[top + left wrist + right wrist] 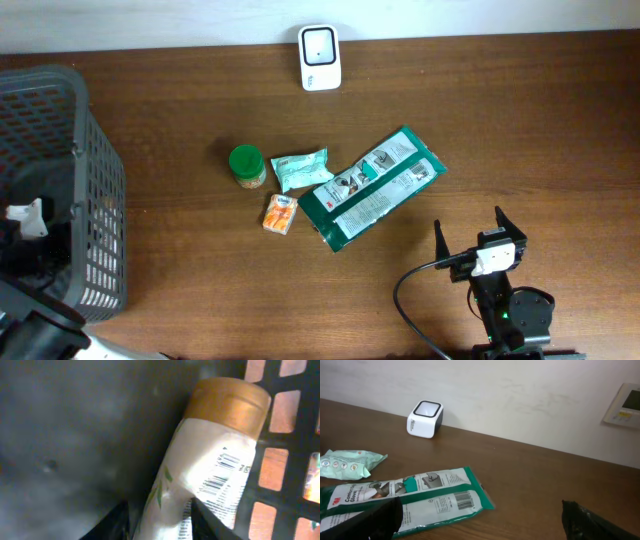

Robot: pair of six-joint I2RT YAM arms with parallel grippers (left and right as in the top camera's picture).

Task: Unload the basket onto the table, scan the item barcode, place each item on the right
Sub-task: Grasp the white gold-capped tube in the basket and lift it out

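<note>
Down at the left edge of the overhead frame, inside the grey basket [60, 150], the white gold-capped bottle [210, 465] lay slanting up-right between the left gripper's [157, 520] fingers; grip uncertain. Scanner [320, 57] sat top centre; right gripper [468, 238] gaped empty.

Overhead cam looks straight down on the whole table [520, 110], far enough back to catch the grey basket [95, 200] at the left edge and the white scanner [320, 57] by the far wall. Right wrist cam sits low, just above the tabletop, facing across it toward the wall; it shares the scanner [425, 419], the green-and-white packet [410, 497] and the mint pouch [347, 463] with the overhead view. Left wrist cam is down inside the basket, super close on a white bottle [210, 475] lying against the mesh [265, 435], so everything's a bit blurry.
</note>
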